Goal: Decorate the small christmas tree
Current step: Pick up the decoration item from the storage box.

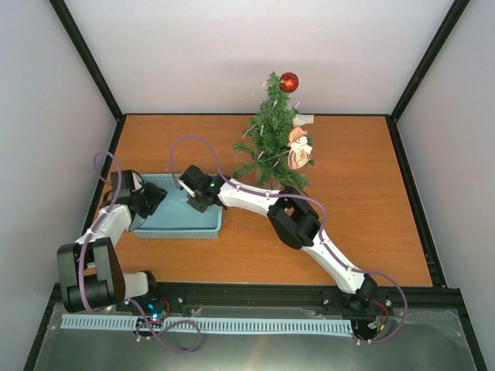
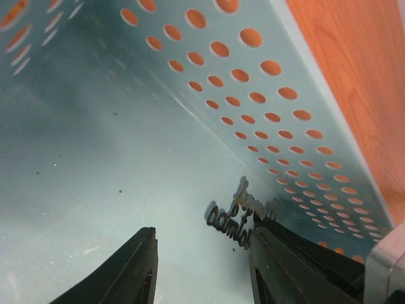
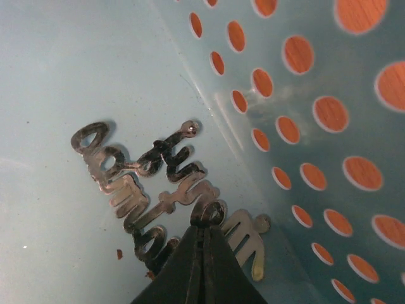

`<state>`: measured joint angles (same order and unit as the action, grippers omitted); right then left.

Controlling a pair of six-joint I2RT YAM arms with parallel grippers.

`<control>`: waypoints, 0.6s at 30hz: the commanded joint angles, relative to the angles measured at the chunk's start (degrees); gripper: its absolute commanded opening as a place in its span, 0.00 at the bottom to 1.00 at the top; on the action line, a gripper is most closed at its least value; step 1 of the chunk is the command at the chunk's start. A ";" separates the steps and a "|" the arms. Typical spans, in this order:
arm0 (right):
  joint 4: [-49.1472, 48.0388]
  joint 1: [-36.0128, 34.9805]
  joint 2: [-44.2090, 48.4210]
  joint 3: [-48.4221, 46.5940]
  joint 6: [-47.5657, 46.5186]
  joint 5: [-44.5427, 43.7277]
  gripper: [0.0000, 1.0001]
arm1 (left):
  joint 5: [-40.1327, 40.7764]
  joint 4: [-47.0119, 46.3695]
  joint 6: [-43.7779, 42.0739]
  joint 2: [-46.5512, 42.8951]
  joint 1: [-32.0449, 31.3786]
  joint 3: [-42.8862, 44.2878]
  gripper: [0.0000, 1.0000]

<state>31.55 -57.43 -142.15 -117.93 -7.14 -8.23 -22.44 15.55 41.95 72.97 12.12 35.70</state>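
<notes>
Right wrist view: the right gripper (image 3: 204, 221) has its jaws pressed together, tips on the lower edge of a silver script-word ornament (image 3: 126, 183). It cannot be told whether the thin metal is actually pinched. The ornament lies flat on the floor of the blue perforated tray (image 1: 166, 229), its long axis running roughly along the holed wall just beside it.

The left gripper (image 2: 202, 272) hovers low in the same tray with its jaws well apart and nothing between them.

The small christmas tree (image 1: 271, 143) stands upright on the orange table (image 1: 363, 224), to the right of and farther back than the tray. The right arm is therefore the nearer one, and any carry would likely go right and away.

The tree is dark green and bristly. It has a red ball (image 1: 288, 81) at its tip and a small figure ornament (image 1: 299, 148) on its right side.
</notes>
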 commanded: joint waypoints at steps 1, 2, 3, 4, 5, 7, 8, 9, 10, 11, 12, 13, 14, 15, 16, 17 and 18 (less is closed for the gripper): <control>1.06 -1.12 -1.29 -1.34 -1.43 0.72 0.03 | 0.60 0.68 1.74 -0.53 0.71 -0.62 0.40; 1.13 -1.34 -1.21 -1.38 -1.65 1.16 0.03 | 0.28 0.36 2.07 -0.62 0.67 -0.91 0.40; 1.28 -1.49 -1.14 -1.37 -1.81 1.65 0.03 | 0.10 0.25 2.25 -0.73 0.68 -1.21 0.40; 1.41 -1.65 -1.05 -1.35 -1.95 2.06 0.03 | -0.11 0.13 2.34 -0.67 0.74 -1.35 0.40; 1.57 -1.78 -0.96 -1.38 -2.04 2.60 0.03 | -0.22 -0.07 2.36 -0.60 0.76 -1.56 0.39; 1.68 -2.17 -0.66 -1.20 -2.19 3.71 0.03 | -0.16 -0.33 2.23 -0.54 0.76 -1.84 0.39; 1.72 -2.27 -0.49 -1.10 -2.25 4.27 0.03 | -0.20 -0.41 2.07 -0.35 0.77 -1.95 0.39; 1.61 -2.39 -0.30 -1.00 -2.20 4.63 0.03 | -0.30 -0.43 2.08 -0.34 0.76 -2.02 0.38; 1.58 -2.46 -0.10 -1.03 -2.09 5.09 0.03 | -0.35 -0.43 2.10 -0.22 0.80 -2.03 0.38; 1.42 -2.51 0.11 -0.93 -1.98 5.34 0.03 | -0.52 -0.48 2.09 -0.29 0.74 -2.04 0.38; 1.16 -2.51 0.39 -0.97 -1.81 5.68 0.03 | -0.70 -0.46 2.20 -0.31 0.76 -2.04 0.38; 0.79 -2.51 0.64 -0.91 -1.68 5.64 0.03 | -0.88 -0.45 2.24 -0.40 0.77 -1.89 0.38; 0.42 -2.51 1.05 -0.98 -1.58 5.33 0.03 | -0.94 -0.41 2.14 -0.50 0.80 -1.78 0.38; -0.06 -2.47 1.53 -1.09 -1.50 4.90 0.03 | -0.82 -0.48 1.97 -0.60 0.80 -1.68 0.38; -0.53 -2.43 2.06 -1.08 -1.48 4.47 0.03 | -0.71 -0.51 1.92 -0.63 0.77 -1.62 0.38; -0.86 -2.40 2.69 -1.15 -1.48 4.32 0.03 | -0.79 -0.50 1.61 -0.63 0.75 -1.63 0.38; -1.17 -2.28 3.34 -1.23 -1.48 4.21 0.03 | -1.04 -0.50 1.33 -0.57 0.79 -1.53 0.38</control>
<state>31.05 -59.51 -142.32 -118.15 -8.71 -4.12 -22.55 15.62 43.11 72.97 12.45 33.47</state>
